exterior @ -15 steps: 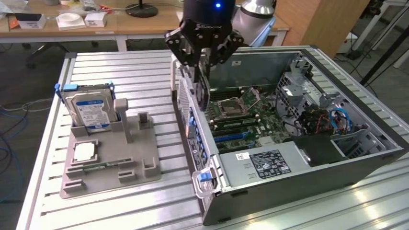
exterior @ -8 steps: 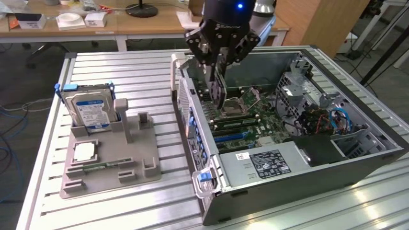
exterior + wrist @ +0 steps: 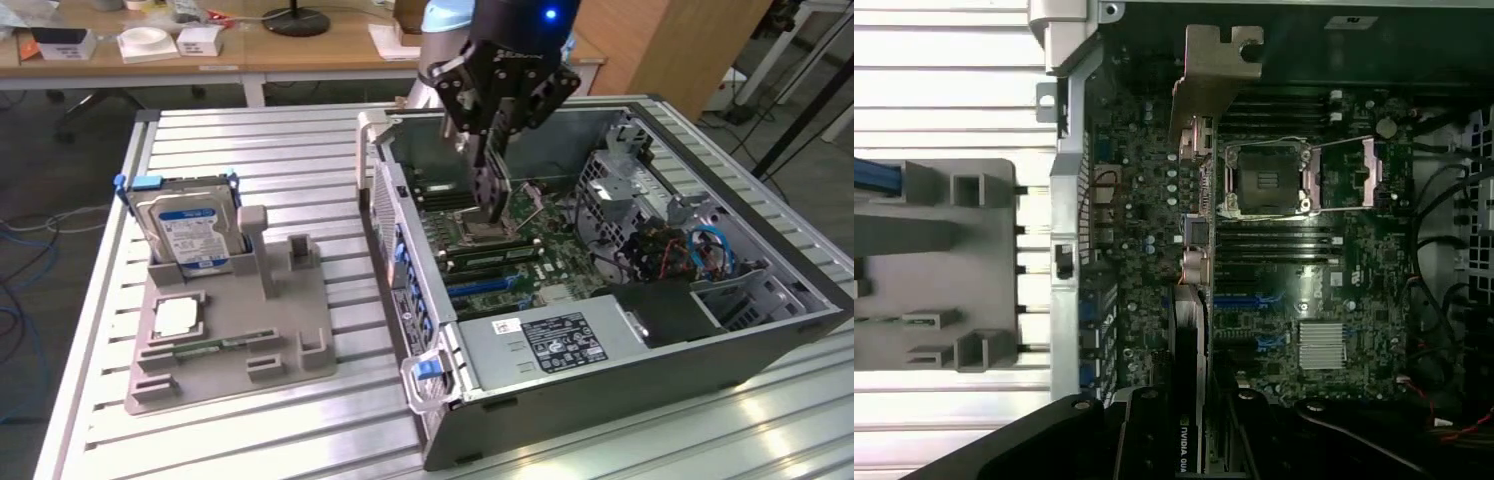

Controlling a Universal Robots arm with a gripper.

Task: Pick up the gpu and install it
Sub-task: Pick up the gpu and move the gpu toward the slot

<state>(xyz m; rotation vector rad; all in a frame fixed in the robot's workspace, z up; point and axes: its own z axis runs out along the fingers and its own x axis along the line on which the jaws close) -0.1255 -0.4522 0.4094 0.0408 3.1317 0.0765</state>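
Exterior view, left to right. On the slatted aluminium table (image 3: 267,150) stands one grey plastic fixture (image 3: 227,370). It carries one upright silver hard drive with a blue-white label (image 3: 191,232) and one square silver processor chip (image 3: 175,318). To the exterior view's right lies one open dark metal computer case (image 3: 641,385) with one green motherboard (image 3: 534,262). Over that board my one black pincer (image 3: 489,165) is clamped on the one thin flat gpu (image 3: 493,205), held edge-down above the processor socket. I cannot tell whether it touches. The silver bracket shows in the wrist view.
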